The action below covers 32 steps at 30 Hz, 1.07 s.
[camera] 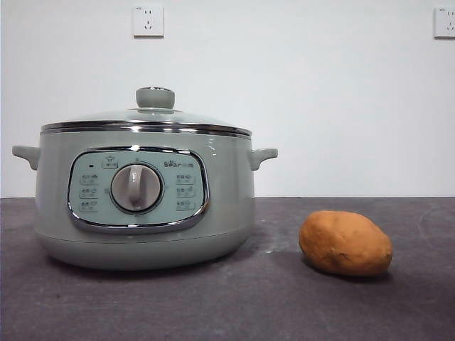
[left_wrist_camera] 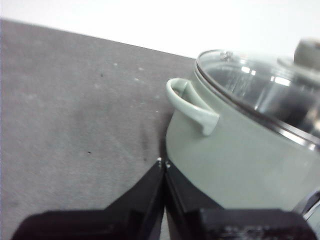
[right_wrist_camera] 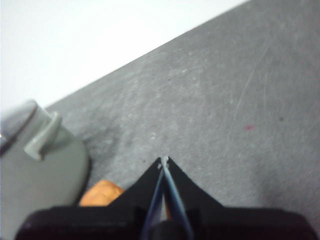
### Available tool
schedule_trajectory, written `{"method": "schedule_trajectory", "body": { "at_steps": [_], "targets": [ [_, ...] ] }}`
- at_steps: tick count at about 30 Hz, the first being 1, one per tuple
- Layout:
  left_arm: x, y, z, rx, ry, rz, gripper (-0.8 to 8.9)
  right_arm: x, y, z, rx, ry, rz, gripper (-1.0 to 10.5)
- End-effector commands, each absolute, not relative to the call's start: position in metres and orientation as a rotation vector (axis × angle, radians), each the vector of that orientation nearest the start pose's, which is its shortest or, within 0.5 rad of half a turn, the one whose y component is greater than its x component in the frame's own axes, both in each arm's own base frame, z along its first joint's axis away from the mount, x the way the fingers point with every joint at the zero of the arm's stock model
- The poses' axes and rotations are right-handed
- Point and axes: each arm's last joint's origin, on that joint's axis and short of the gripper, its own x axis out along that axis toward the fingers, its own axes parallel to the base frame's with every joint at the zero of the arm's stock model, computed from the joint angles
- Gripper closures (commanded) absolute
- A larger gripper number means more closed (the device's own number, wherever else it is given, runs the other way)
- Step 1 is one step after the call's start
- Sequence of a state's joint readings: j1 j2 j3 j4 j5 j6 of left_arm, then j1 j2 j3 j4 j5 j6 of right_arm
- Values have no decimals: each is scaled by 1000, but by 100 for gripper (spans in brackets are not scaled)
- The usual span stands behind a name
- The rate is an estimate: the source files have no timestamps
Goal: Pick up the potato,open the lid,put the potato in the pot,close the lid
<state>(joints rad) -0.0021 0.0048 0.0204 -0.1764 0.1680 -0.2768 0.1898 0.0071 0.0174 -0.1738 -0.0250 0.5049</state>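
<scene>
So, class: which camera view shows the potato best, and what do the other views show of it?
The front view shows the potato best: whole, unobstructed, lying on the table beside the pot. The right wrist view shows only an orange sliver of it, behind that gripper's closed fingers. The left wrist view does not show it.

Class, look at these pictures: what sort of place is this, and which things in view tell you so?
Probably an indoor test bench, not a home kitchen: a bare white wall with sockets, a plain dark grey table, and only the pot and the potato on it.
</scene>
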Motion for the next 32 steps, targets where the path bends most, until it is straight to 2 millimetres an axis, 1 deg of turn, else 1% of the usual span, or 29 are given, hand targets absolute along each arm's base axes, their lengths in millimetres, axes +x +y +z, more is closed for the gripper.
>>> {"method": "schedule_trajectory", "body": {
  "at_steps": [1, 8, 11, 14, 18, 24, 28, 32],
  "targets": [
    [96, -5, 151, -394, 179, -141, 817, 95, 19, 150, 576, 212, 153, 946],
    [96, -6, 154, -394, 163, -170, 821, 94, 19, 153, 566, 207, 168, 950],
    [94, -6, 162, -394, 164, -192, 821, 93, 19, 158, 564, 204, 171, 951],
    [89, -6, 174, -396, 180, -189, 821, 91, 19, 167, 557, 209, 172, 956],
    [83, -6, 198, -373, 173, -196, 821, 89, 18, 184, 511, 225, 183, 956],
    [78, -9, 242, -289, 128, -304, 821, 89, 20, 219, 434, 240, 225, 955],
    [82, -9, 267, -287, 154, -316, 821, 93, 20, 245, 379, 255, 228, 954],
    [93, -11, 289, -265, 221, -369, 820, 98, 23, 272, 289, 288, 284, 954]
  ]
}}
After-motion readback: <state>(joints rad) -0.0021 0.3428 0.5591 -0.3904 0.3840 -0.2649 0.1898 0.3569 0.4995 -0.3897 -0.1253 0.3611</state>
